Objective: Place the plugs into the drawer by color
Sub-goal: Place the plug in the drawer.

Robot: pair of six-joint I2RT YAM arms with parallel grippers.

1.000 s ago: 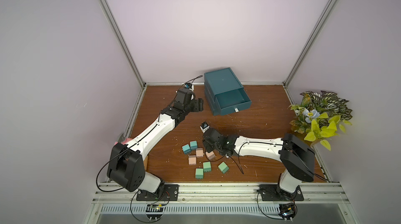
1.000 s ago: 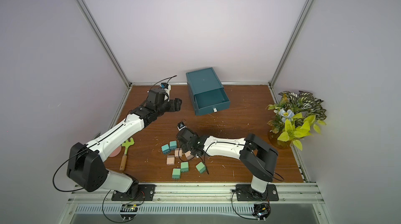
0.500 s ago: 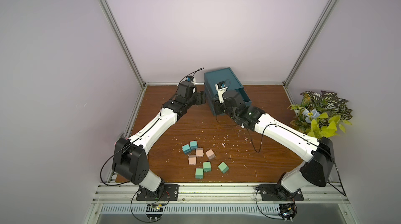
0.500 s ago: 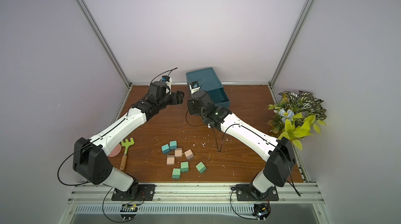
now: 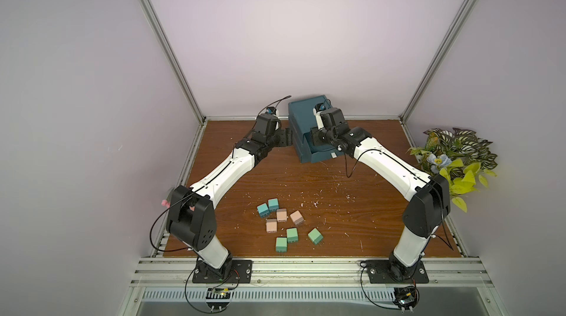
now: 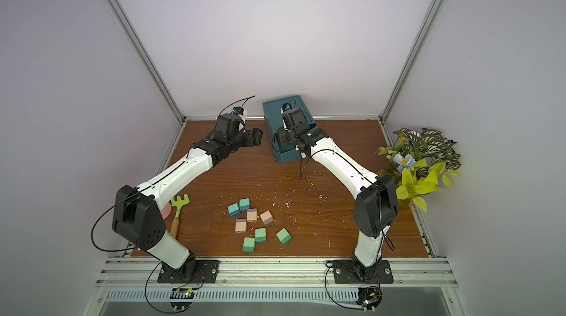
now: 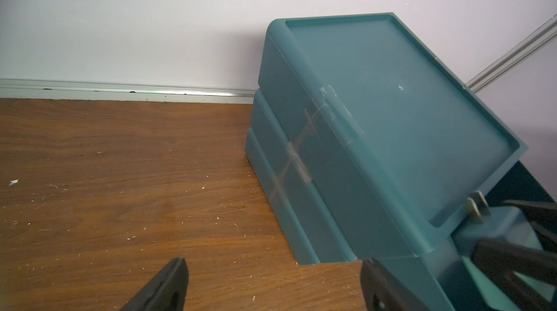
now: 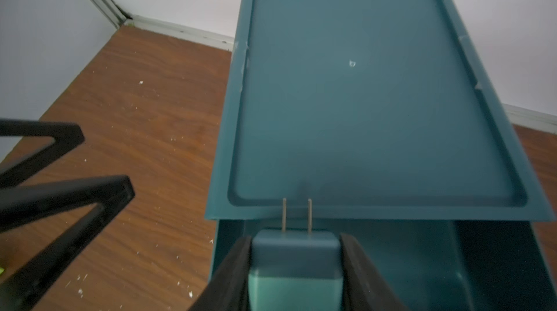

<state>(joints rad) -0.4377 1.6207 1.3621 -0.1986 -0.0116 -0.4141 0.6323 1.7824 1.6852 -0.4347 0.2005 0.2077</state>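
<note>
While the right gripper (image 8: 295, 241) is clamped on a teal-blue plug (image 8: 295, 255), prongs pointing toward the cabinet (image 8: 361, 98), the plug hangs over the pulled-out drawer (image 8: 422, 264) just under the cabinet top. Left gripper (image 7: 274, 264): jaws apart, empty, raised well above the table, just beside the cabinet's side wall. Eight other plugs (image 5: 281, 215) lie clustered on the table (image 5: 337, 176), well apart from the cabinet.

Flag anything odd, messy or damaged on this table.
White flecks litter the table between the plugs and the cabinet. Clear tape is stuck crookedly across the cabinet's side. A green toy rake lies beside the left arm, unrelated to the sorting.
</note>
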